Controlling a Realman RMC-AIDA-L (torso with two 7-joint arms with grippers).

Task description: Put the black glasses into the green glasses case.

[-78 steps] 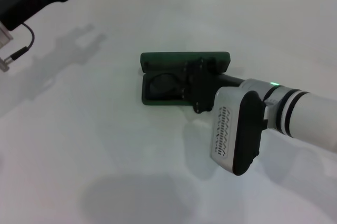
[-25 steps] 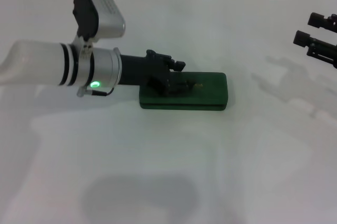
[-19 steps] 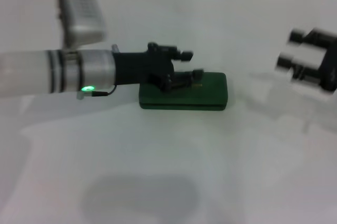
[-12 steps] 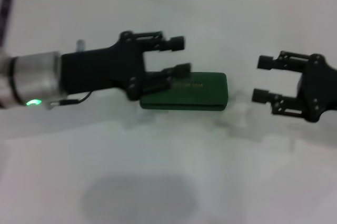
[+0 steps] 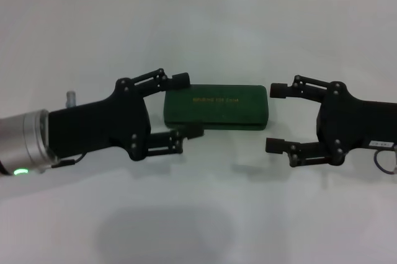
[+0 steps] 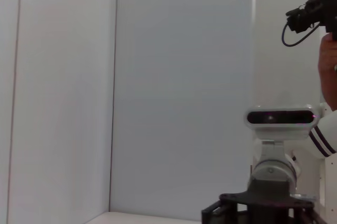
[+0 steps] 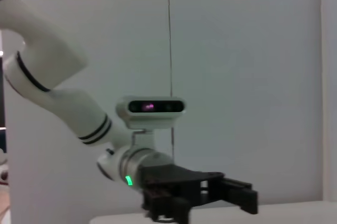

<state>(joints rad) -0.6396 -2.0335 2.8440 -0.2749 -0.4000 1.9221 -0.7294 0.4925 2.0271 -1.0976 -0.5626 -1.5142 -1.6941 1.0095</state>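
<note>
Two end effectors flank the green glasses case (image 5: 216, 108), which lies shut and flat on the white worktop (image 5: 205, 214), gold lettering up. The left end effector (image 5: 184, 106) has its fingers spread wide, one fingertip at the case's left far corner, the other by its near left edge. The right end effector (image 5: 276, 118) sits just beside the case's right end, fingers wide apart too. The black glasses are nowhere visible.

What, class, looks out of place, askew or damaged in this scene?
Nothing stands out. The green glasses case lies shut and flat on the table, square to the view, with the open left end effector and open right end effector flanking it, holding nothing.
</note>
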